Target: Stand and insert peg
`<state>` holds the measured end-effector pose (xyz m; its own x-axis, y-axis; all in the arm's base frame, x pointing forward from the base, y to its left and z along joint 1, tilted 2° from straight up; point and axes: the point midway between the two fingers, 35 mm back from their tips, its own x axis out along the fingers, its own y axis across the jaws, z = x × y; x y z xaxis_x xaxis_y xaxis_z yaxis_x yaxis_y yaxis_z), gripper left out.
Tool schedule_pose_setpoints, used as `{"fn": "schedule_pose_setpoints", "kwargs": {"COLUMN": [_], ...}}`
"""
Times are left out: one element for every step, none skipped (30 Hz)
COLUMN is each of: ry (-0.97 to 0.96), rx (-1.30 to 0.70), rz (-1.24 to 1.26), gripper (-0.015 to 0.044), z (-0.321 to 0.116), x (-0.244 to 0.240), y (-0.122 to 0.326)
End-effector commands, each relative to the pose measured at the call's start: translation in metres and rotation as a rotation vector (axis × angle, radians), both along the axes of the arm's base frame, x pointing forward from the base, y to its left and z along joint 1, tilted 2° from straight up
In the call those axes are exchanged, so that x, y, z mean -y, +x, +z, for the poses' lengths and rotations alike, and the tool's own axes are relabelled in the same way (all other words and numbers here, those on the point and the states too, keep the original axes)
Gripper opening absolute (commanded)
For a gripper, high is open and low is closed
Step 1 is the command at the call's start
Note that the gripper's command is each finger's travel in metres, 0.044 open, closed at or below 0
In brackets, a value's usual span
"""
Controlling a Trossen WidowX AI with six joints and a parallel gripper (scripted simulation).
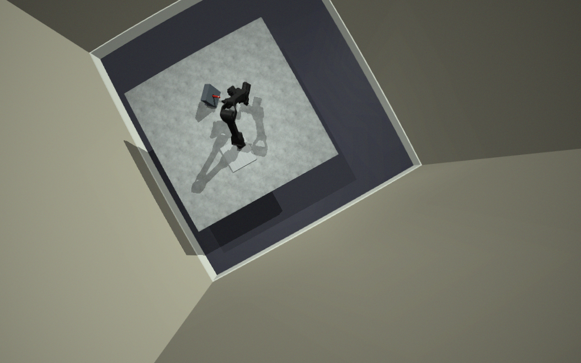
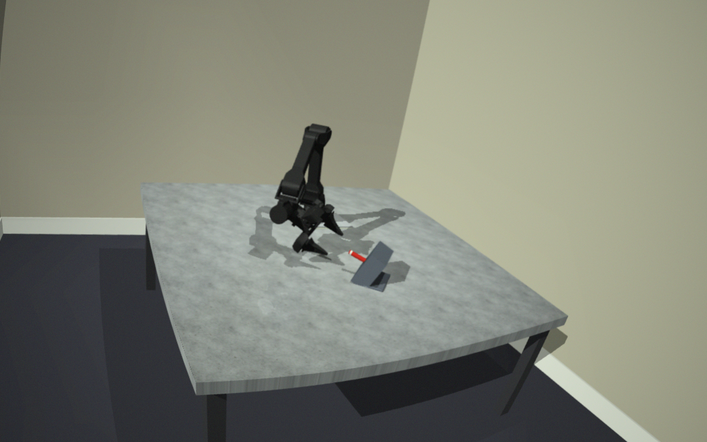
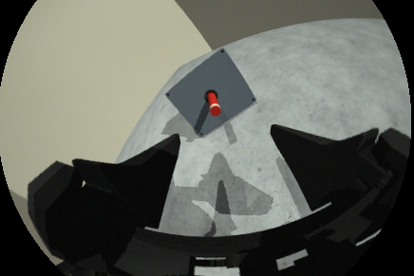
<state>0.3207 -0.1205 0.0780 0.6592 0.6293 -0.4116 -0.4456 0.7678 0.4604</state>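
Observation:
The red peg (image 1: 216, 96) (image 2: 358, 256) (image 3: 213, 101) sits in the hole of the sloped grey panel (image 1: 209, 91) (image 2: 373, 264) (image 3: 233, 76). Its white-banded end sticks out of the face, toward my gripper; its plain end is hidden inside the hole. How deep it reaches inside cannot be seen. My gripper (image 2: 334, 244) (image 3: 226, 133) is open wide and empty. It stands back from the peg's banded end, with the peg beyond the fingertips in the wrist view and a gap between them in the exterior view.
The panel stands on the grey table (image 1: 283, 135) (image 2: 290, 340) (image 3: 332, 69) on its own foot. The arm (image 1: 234, 128) (image 2: 301, 170) rises behind the gripper from a pale base plate (image 1: 241, 163). Shadows of the arm and panel fall across the table top.

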Motion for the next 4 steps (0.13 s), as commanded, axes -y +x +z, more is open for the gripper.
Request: {"fn": "schedule_pose_setpoints", "kwargs": {"ry": [-0.005, -0.005, -0.005, -0.005], "rx": [0.013, 0.013, 0.013, 0.013], "rz": [0.003, 0.003, 0.003, 0.003], "gripper": [0.0440, 0.0440, 0.0440, 0.0440], "z": [0.0051, 0.0066, 0.0081, 0.0096], "x": [0.0025, 0.0029, 0.0033, 0.0037], "y": [0.0003, 0.0000, -0.0004, -0.0007]}}
